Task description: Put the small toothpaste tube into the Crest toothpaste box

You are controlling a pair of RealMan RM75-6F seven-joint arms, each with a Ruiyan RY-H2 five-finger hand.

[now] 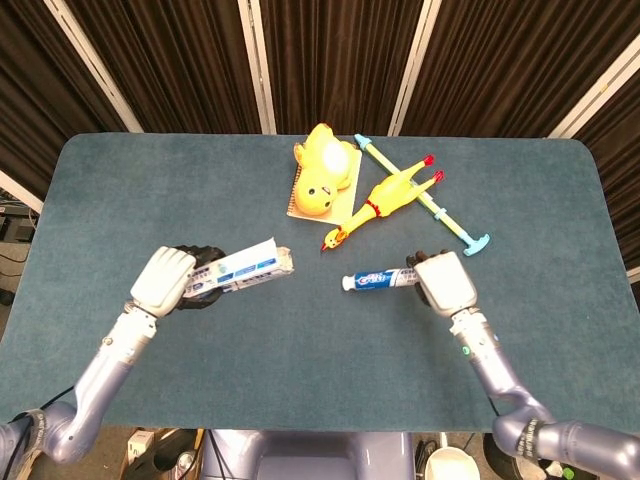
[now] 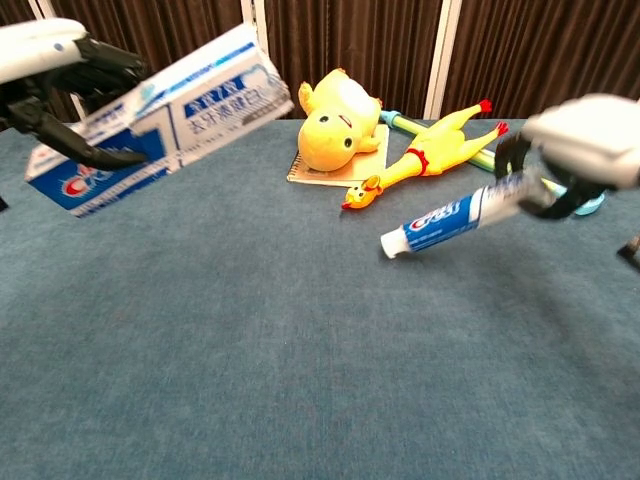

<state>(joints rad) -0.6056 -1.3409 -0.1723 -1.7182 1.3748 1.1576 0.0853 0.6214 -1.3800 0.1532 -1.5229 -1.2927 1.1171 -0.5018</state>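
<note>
**Ana:** Chest view had the right hand (image 2: 575,150) clamped around the tail of the small toothpaste tube (image 2: 455,220), the tube off the surface (image 2: 300,380) and tilted, cap end lowest and pointing toward the left side.

**Ben:** And the box?

**Ana:** The left hand (image 1: 172,281) gripped the Crest toothpaste box (image 1: 250,268) by its near end, holding it in the air, far end aimed roughly at the tube. The two were well apart.

**Ben:** So the step in hand was the bring-together, by the look of it.

**Ana:** That was her reading too. Next would call for lining the cap up with the box's far end and sliding it in. Whether that end stood open, neither view showed clearly.

**Ben:** Anything nearby?

**Ana:** The yellow plush duck (image 1: 322,168) and rubber chicken (image 1: 385,198) lay behind, clear of both hands.
</note>
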